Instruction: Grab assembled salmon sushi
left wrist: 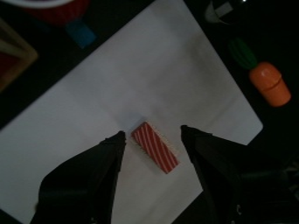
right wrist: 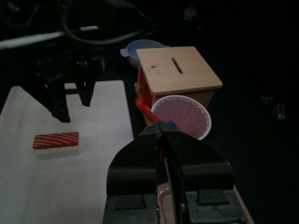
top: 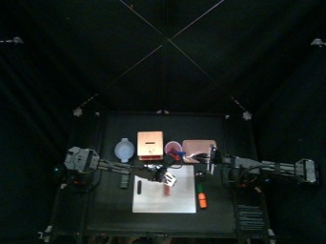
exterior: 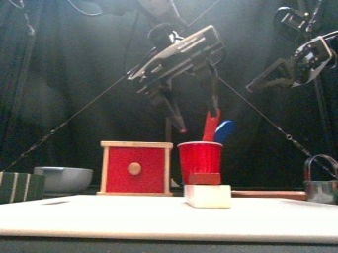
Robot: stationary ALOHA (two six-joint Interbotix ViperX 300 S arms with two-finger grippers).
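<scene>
Left gripper above the salmon sushi

We held our left gripper [left wrist: 156, 140] spread wide over the salmon sushi [left wrist: 155, 146] on the white board [left wrist: 128, 79]; our right gripper [right wrist: 163, 153] was closed.

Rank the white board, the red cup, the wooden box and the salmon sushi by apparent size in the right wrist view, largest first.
1. white board
2. wooden box
3. red cup, partly hidden behind the right gripper, so its place below the box is unsure
4. salmon sushi, clearly smallest
</scene>
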